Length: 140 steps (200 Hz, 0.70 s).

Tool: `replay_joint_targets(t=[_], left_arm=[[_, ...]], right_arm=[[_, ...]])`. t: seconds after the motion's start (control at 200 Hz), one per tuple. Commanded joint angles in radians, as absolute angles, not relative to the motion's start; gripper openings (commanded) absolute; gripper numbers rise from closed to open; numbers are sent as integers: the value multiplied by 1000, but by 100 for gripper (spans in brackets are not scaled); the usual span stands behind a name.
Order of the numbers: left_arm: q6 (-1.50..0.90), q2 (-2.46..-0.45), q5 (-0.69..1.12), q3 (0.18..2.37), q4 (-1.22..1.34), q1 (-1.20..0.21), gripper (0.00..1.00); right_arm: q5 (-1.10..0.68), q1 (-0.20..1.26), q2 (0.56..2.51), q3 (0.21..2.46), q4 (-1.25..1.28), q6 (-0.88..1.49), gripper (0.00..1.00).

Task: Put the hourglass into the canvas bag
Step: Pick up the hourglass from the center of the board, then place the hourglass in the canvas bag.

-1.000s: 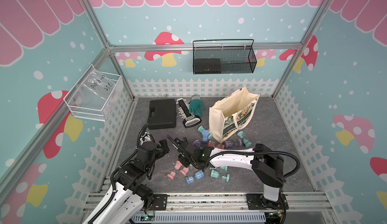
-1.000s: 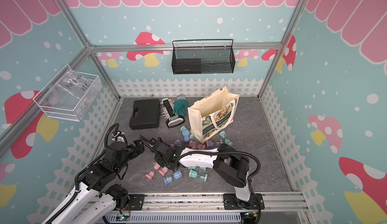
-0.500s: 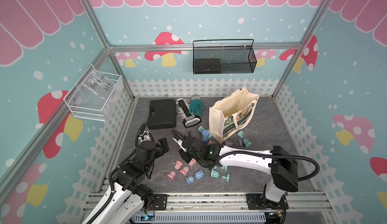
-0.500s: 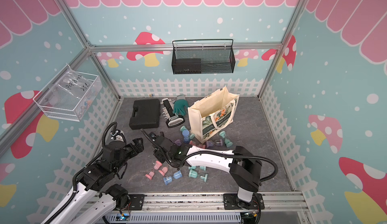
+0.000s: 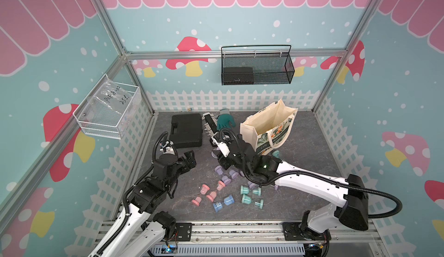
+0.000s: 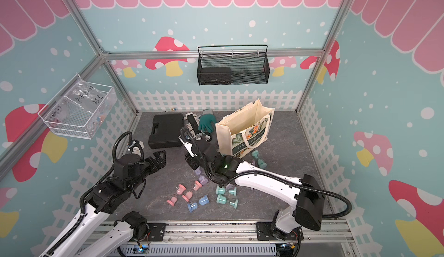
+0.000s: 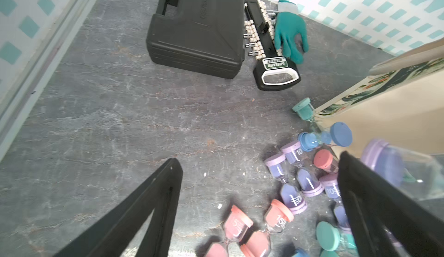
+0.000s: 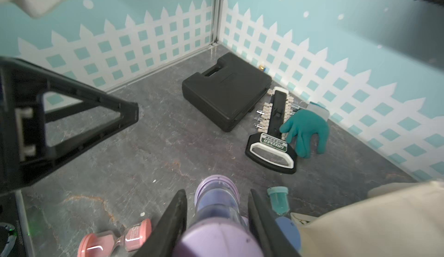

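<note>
Grey stone-look floor [image 5: 312,152] lay under both arms. Left gripper [image 5: 189,158] hovered at middling height, jaws spread, empty. Right gripper [image 8: 217,195], stretched forward, clamped a lilac hourglass [image 8: 215,210] with purple sand, just outside the upright, open canvas bag [image 5: 251,131].

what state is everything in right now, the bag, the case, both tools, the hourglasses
canvas bag, upright, mouth open
right tool, shut on the purple hourglass
purple hourglass, held, outside the bag
left tool, open, empty
other hourglasses, lying loose, outside the bag
black case, closed, lying flat
green glove, limp, partly on the socket rail
</note>
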State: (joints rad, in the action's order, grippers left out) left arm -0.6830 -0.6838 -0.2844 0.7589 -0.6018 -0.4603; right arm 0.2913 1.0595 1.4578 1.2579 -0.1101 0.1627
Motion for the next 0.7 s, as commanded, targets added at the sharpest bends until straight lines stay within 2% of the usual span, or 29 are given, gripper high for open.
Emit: replay_joint_targets(t=[0.0,0.31,0.695], left_arm=[[-666,-719,-223,791,-531,-465,99],[-633,-850,-164,853,-408,-495,100],[-604,-1000,-116,942,-319,-544,99]], right_arm=[[292,1023,1408,1288,-74,122,24],[213,847,1352,1397,-99,126,22],[58,587,1446,1587,-216,196,20]])
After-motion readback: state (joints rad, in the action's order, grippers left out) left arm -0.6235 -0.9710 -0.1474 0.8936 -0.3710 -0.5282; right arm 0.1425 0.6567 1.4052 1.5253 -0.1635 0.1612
